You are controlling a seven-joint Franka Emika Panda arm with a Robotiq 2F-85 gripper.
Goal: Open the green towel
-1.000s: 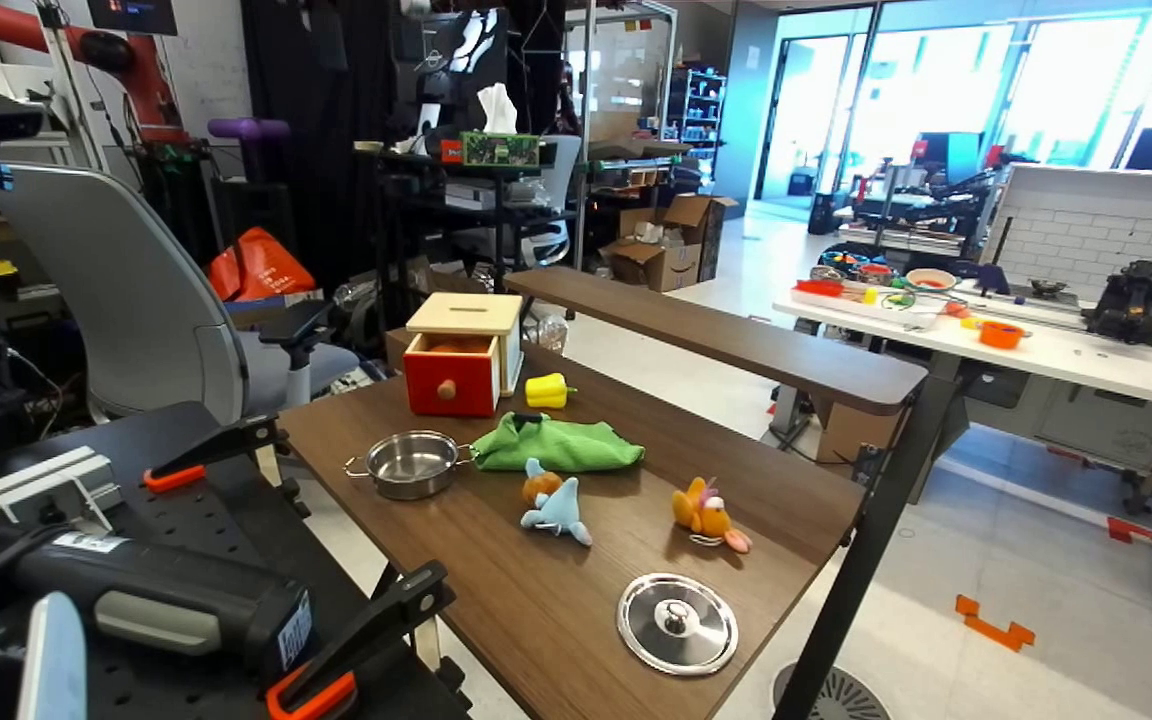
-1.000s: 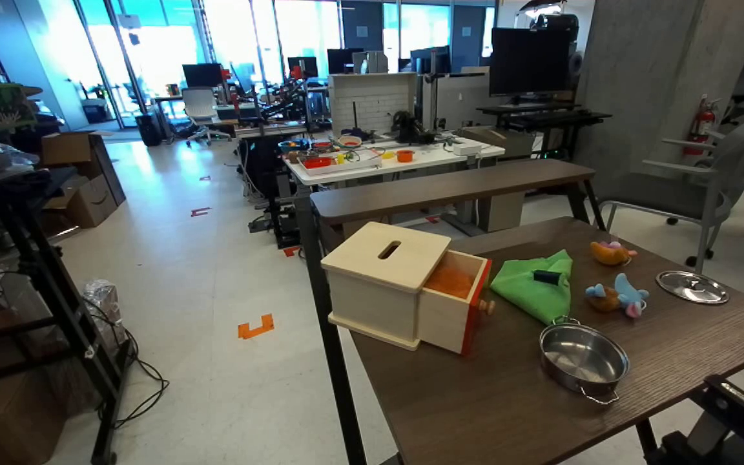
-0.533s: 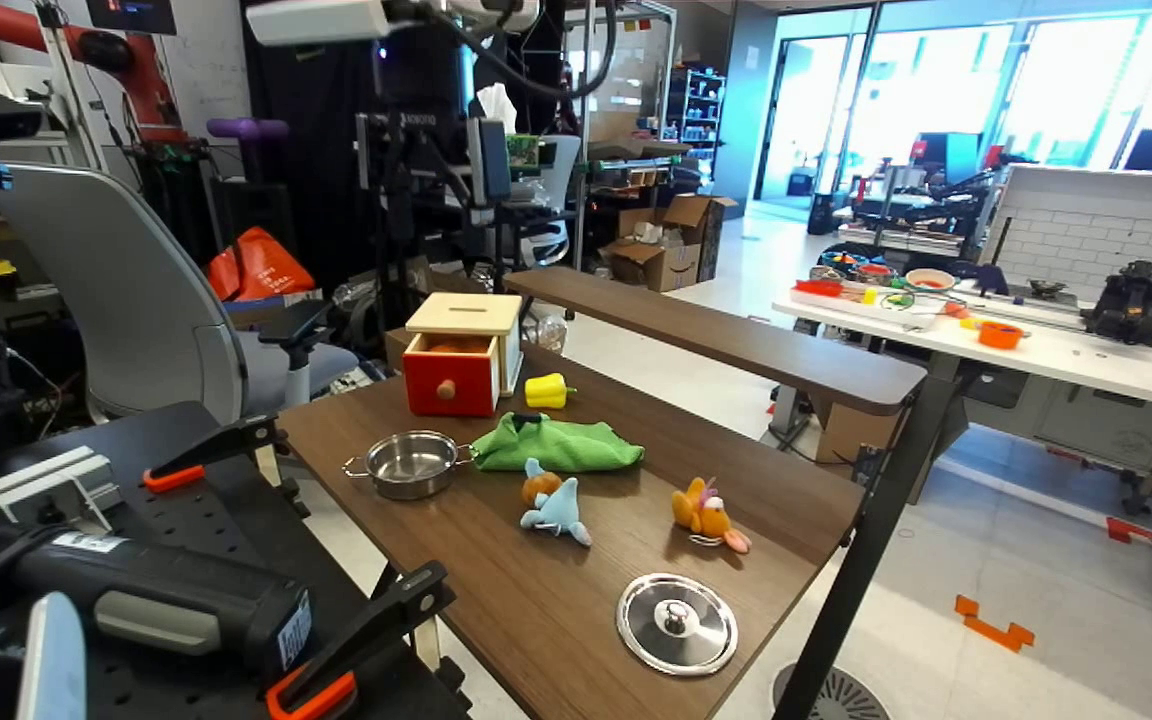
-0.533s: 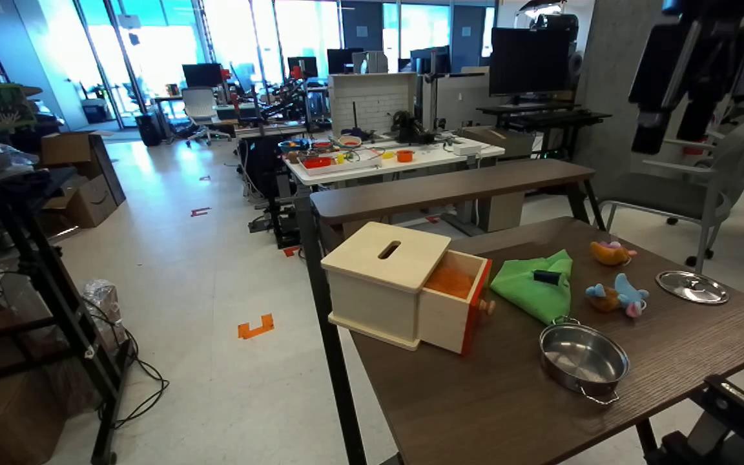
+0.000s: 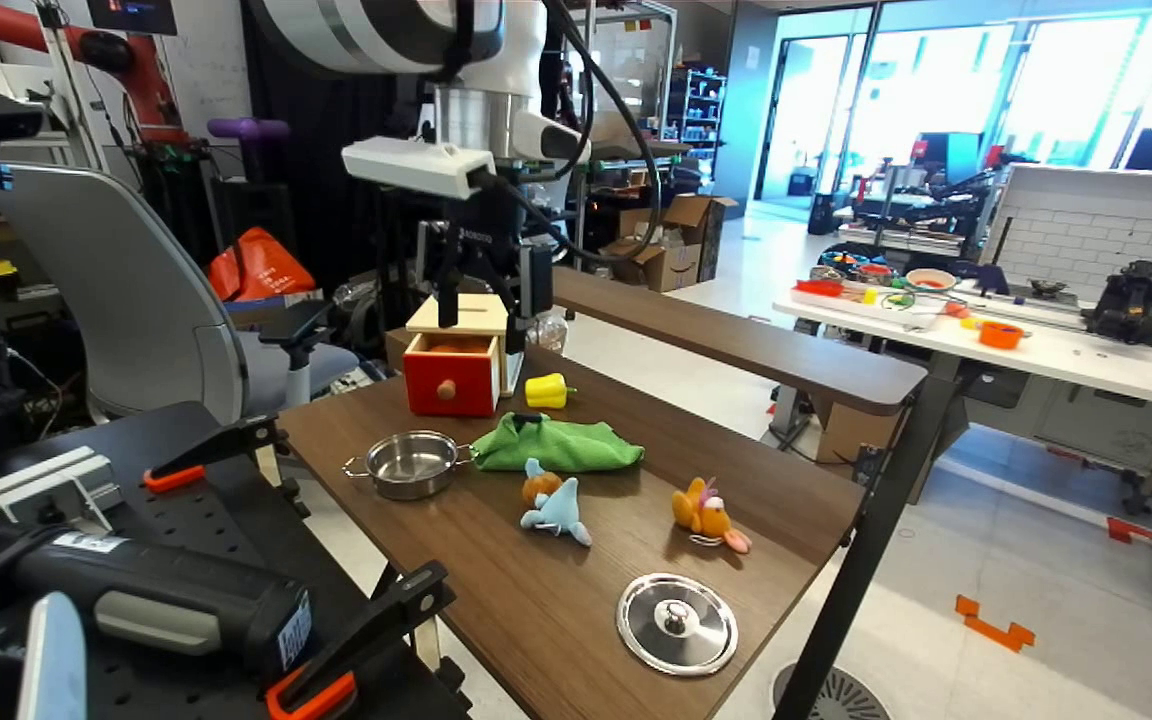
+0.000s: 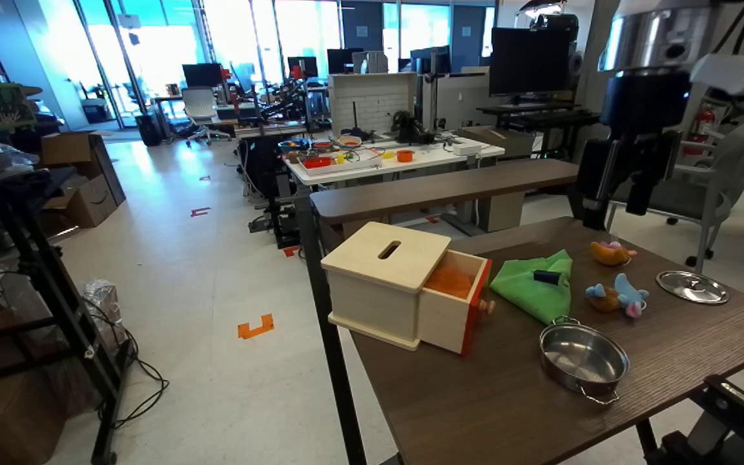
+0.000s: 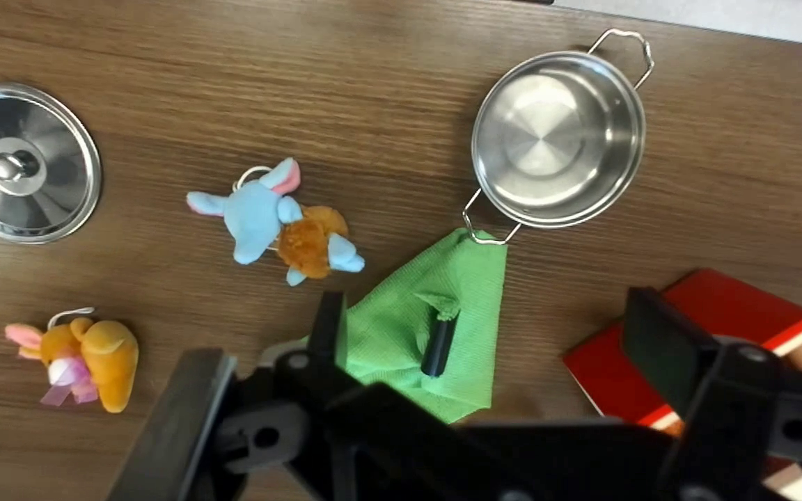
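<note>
Currently, the gripper (image 5: 482, 322) hangs in the air above the brown table (image 6: 475, 413), pointing down, its fingers (image 7: 662, 344) spread wide apart with nothing held between them. Below, the green towel (image 7: 474, 348) lies folded over itself and rumpled on the tabletop, well apart from the fingertips. A short black cylinder (image 7: 440, 348) rests on the towel, with a tuft of green cloth at one end of it. Just beside the towel stands a steel pot (image 7: 547, 142), upright; in the wrist view one of its wire handles overlaps the towel's corner, though whether it really touches the cloth I can't quite tell. Near the towel also sits a wooden box (image 6: 372, 284), its red-fronted drawer (image 5: 451, 385) standing partway out and showing orange inside. A yellow pepper (image 5: 547, 391) lies close to the box in an exterior view. Close to the towel, too, is a blue-and-brown plush toy (image 7: 255, 216). An orange plush toy (image 7: 112, 362) lies farther off, and a steel lid (image 5: 678, 645) rests flat, knob up, well apart from the pot.
</note>
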